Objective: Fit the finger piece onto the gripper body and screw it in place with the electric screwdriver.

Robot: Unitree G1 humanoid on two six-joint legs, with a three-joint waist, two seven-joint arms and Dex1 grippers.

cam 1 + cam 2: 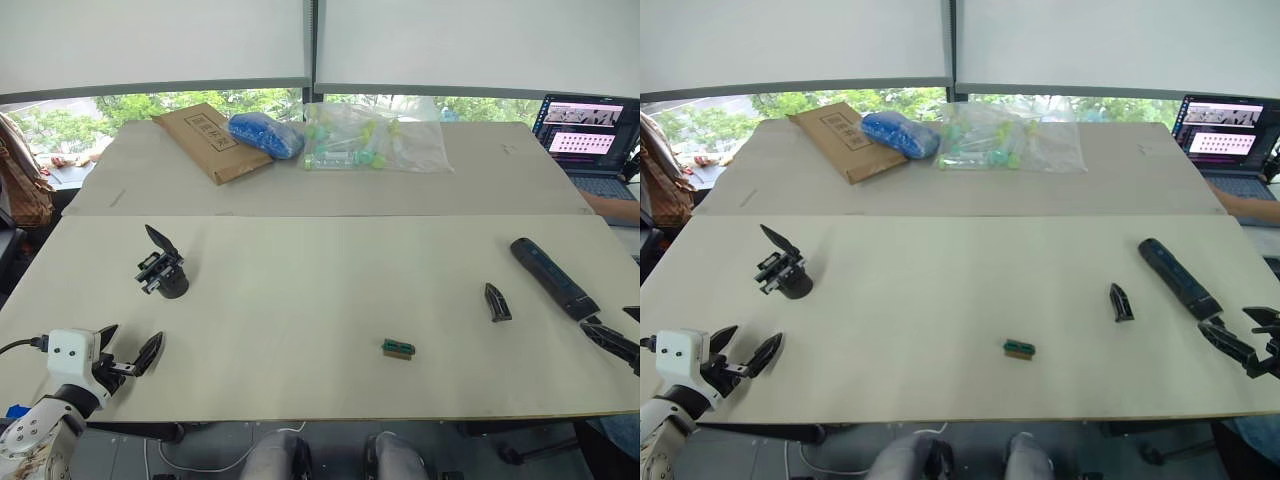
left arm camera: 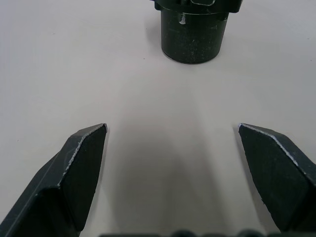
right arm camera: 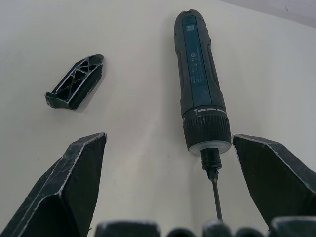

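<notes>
Now, nothing is picked up yet, so the job looks to be at its very start.

Step in hand: my guess is the reach. Each arm has to go to its own part first.

Gripper body: the gripper body stands on the table at about 10 o'clock, with its one pointed finger up. It sits straight ahead of the left gripper, near it but not touching.

Finger piece: the finger piece lies flat at about 3 o'clock, just beside the electric screwdriver and apart from it.

Electric screwdriver: it lies slanted near the right edge, and its thin metal bit points toward the right gripper.

Green block: a small green block lies near the middle front, well apart from all the parts.

How to do it well: I think the left gripper should slide forward until the round base sits between its fingers, then close gently so the body stays upright. The right gripper should turn toward the finger piece first, as the screwdriver comes later.

Left claw: wide open, holding nothing, touching nothing; the round base is in front of the gap, not inside it.

Right claw: wide open too, and empty. The screwdriver's bit end lies between its fingers, but they do not press on it.
</notes>
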